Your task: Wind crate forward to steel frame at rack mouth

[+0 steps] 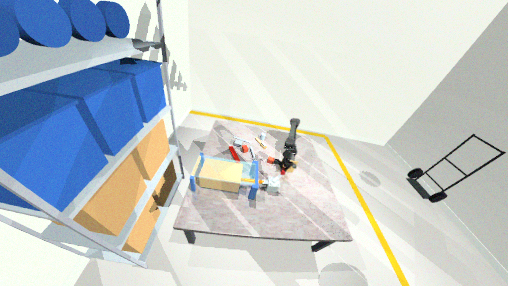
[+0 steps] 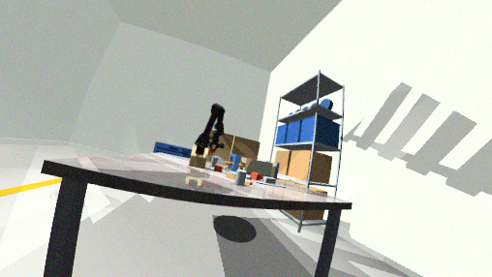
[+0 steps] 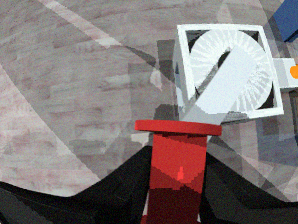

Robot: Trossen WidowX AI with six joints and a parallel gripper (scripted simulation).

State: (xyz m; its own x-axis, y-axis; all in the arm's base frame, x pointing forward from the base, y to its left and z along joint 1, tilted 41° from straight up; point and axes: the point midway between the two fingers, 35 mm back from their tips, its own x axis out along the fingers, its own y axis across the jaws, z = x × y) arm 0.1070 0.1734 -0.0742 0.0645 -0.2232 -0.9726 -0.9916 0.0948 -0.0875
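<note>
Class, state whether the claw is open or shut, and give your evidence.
Shut on the red handle: in the wrist view, the black fingers of the claw press against both its sides, below the red flange.

The wrist view looks down closely past the red flanged grip [image 3: 179,175]; elevated top and low exterior views, farther from the black gripper [image 1: 286,166] [image 2: 209,145] [image 3: 179,200], share the grey-topped bench [image 1: 300,215] [image 2: 145,181].

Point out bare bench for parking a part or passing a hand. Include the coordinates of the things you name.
Bench front [image 1: 227,215], between the guard cubby [image 1: 253,191] and near edge; also right of the winch [image 1: 273,184] [image 3: 272,100]. Crowded: behind the cubby, among loose tools, and around the claw [image 1: 284,171] [image 3: 178,165].
</note>
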